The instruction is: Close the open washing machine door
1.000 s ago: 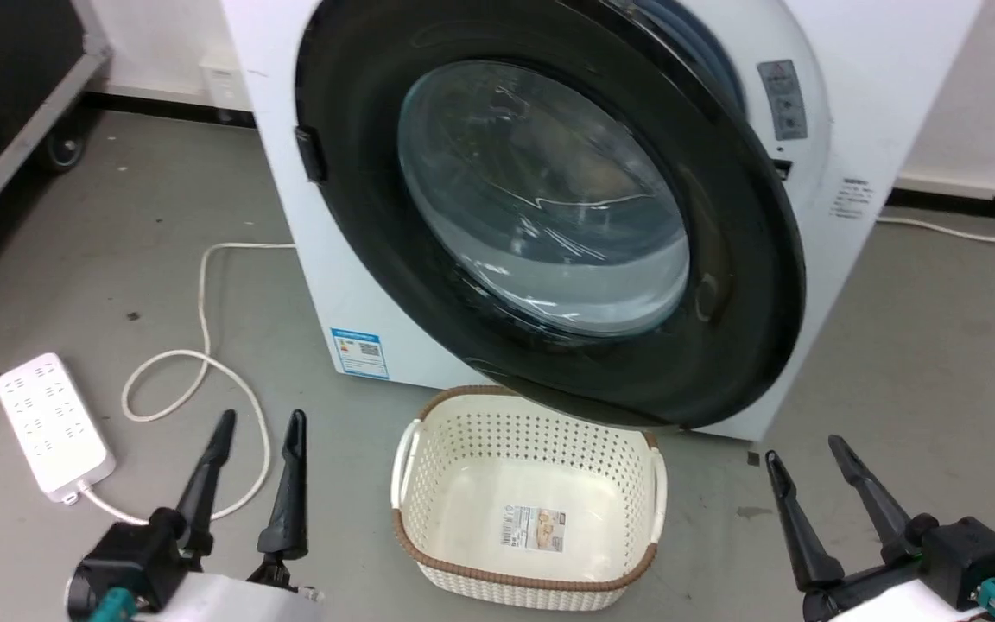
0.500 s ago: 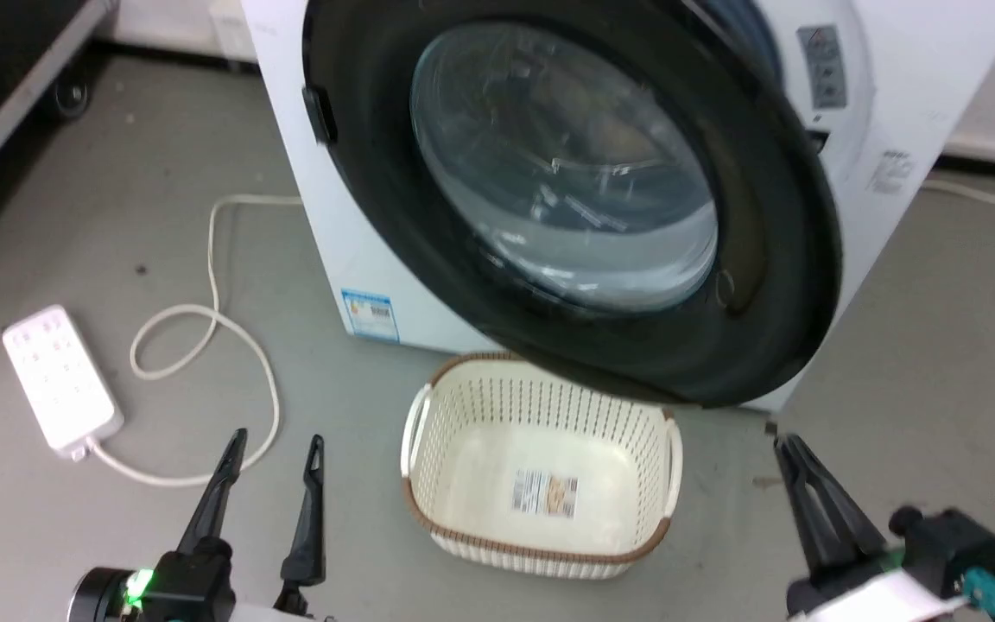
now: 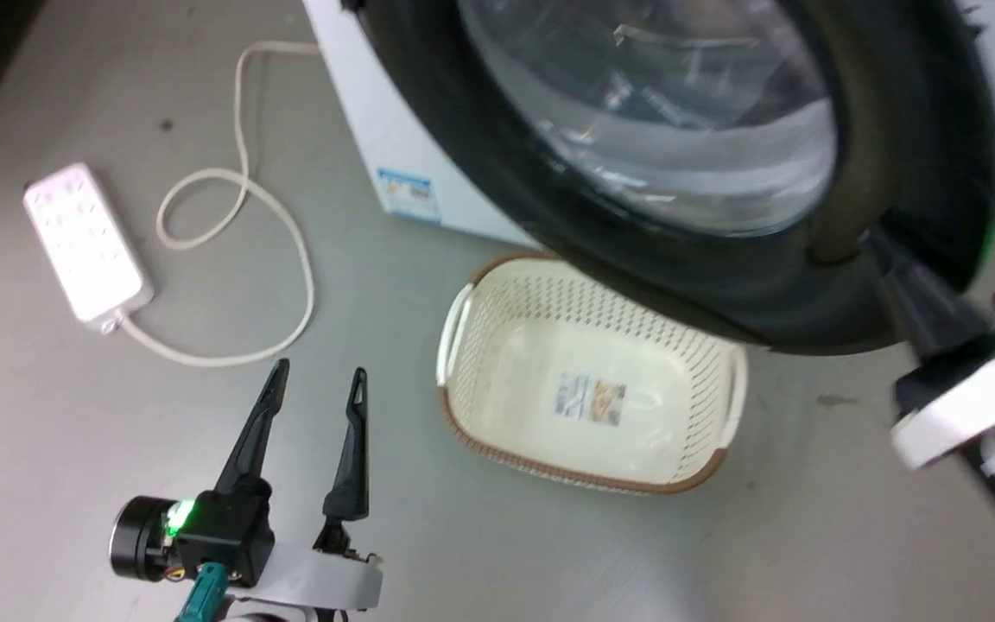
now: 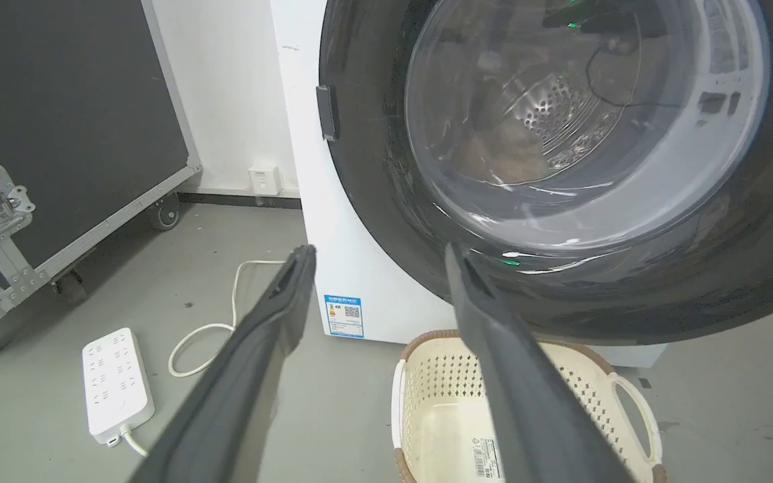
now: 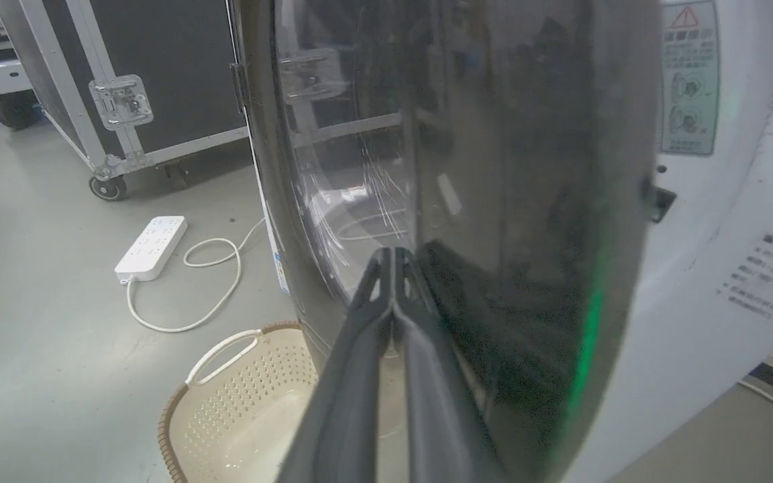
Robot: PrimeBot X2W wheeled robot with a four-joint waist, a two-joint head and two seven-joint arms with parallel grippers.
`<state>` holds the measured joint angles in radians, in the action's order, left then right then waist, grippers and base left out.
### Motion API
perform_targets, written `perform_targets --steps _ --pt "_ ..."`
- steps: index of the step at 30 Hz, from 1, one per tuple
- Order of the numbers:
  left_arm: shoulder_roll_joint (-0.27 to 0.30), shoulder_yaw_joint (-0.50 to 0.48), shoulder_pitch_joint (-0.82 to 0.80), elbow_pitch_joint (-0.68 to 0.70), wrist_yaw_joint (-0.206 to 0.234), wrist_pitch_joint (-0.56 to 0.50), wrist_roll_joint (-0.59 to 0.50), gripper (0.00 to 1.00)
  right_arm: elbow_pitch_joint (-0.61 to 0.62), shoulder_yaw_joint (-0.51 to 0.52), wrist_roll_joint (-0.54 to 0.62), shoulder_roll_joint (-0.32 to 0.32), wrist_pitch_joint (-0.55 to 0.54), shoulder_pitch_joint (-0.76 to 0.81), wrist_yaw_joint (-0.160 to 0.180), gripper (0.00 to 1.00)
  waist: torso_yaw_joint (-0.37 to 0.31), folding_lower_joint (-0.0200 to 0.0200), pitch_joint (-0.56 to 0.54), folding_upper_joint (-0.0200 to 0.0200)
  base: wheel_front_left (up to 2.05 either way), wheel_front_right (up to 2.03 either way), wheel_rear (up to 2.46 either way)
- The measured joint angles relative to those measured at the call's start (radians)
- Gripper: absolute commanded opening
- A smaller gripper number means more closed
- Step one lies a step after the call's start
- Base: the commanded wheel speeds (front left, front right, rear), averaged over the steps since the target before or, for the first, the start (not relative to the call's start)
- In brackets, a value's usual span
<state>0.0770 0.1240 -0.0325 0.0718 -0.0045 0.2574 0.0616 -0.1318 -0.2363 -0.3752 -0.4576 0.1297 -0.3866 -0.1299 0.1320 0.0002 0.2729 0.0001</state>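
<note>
Out in front of the white machine [image 3: 394,130], the washing machine door [image 3: 497,173] hangs ajar, its lower rim over the far edge of the cream basket [image 3: 459,345] on the floor [image 3: 808,536]. The right end effector [image 5: 393,253] has its fingers pinched together, tips right up at the door's outer face. The left end effector [image 3: 319,370] hovers with fingers spread apart, between the power strip [image 3: 87,242] and the basket.

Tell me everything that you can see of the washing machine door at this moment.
The door is large and round, with a wide glossy black rim and a bulging clear glass bowl at its centre. A small black block sits on its left edge. It stands ajar, its right edge apart from the white machine, its lower rim above a cream basket. The shut right claw points at its front, seemingly touching.
</note>
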Motion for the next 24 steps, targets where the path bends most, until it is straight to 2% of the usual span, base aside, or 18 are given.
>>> perform_targets --steps 5,12,20,21,24 --pt "-0.007 0.014 -0.017 0.000 0.000 0.000 0.000 1.00 -0.068 0.008 -0.036 -0.080 -0.029 -0.100 -0.003 0.00 0.039 0.0000 0.051 0.0000 0.00 0.00 0.00" --pt "-0.017 0.024 -0.054 0.002 0.003 0.000 0.000 1.00 -0.188 0.014 -0.094 -0.141 -0.061 -0.260 -0.003 0.00 0.070 -0.0001 0.111 0.0000 0.00 0.00 0.00" --pt "-0.023 0.036 -0.076 0.002 0.012 0.000 0.000 1.00 -0.385 0.057 -0.099 -0.134 -0.077 -0.437 -0.003 0.00 0.078 -0.0002 0.155 0.0000 0.00 0.00 0.00" --pt "-0.024 0.040 -0.081 0.000 0.012 0.000 0.000 1.00 -0.448 0.077 -0.087 -0.098 -0.065 -0.477 -0.012 0.00 0.073 -0.0002 0.161 0.0000 0.00 0.00 0.00" --pt "-0.024 0.044 -0.094 -0.004 0.012 0.000 0.000 1.00 -0.500 0.087 -0.082 -0.060 -0.043 -0.496 -0.012 0.00 0.069 -0.0002 0.157 0.0000 0.00 0.00 0.00"
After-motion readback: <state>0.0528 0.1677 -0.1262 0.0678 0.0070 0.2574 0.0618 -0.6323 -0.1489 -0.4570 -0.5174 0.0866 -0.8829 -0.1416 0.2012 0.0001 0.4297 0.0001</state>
